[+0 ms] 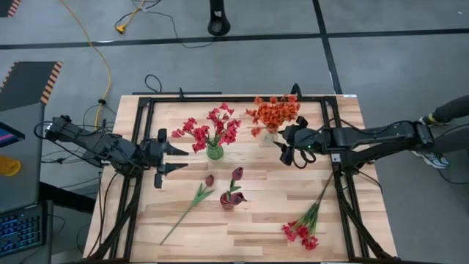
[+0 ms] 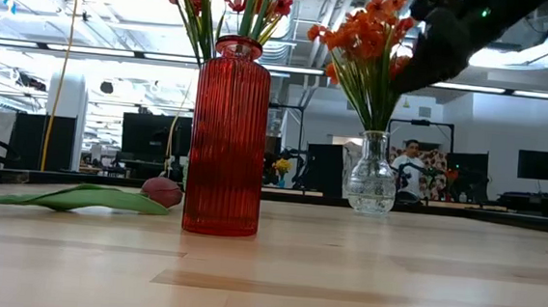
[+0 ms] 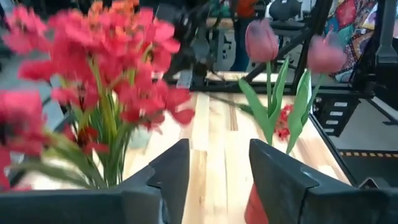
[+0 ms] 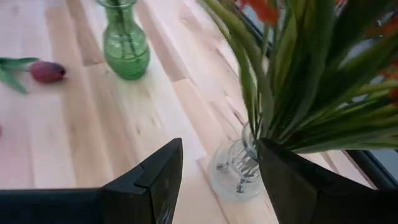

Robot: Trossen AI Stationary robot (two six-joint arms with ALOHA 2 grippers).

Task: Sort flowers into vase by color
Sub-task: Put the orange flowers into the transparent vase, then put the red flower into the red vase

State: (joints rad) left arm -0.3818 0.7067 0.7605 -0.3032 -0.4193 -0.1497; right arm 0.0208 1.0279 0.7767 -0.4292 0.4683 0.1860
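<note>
Pinkish-red flowers [image 1: 209,132] stand in a green vase [image 1: 214,152]. Orange flowers [image 1: 275,111] stand in a clear glass vase [image 4: 236,169]. Two maroon tulips [image 1: 236,176] stand in a ribbed red vase [image 2: 227,136]. A loose maroon tulip [image 1: 209,180] lies flat on the table, and a loose pinkish-red stem [image 1: 302,232] lies near the right front corner. My left gripper [image 1: 179,158] is open, just left of the green vase. My right gripper [image 1: 282,144] is open, hovering beside the clear vase, whose stems [image 4: 292,81] rise past its fingers.
A black frame [image 1: 139,125] runs around the wooden tabletop. In the high view, bare wood lies along the near edge between the loose tulip and the loose pinkish-red stem. In the low view a person [image 2: 411,163] sits in the room beyond the table.
</note>
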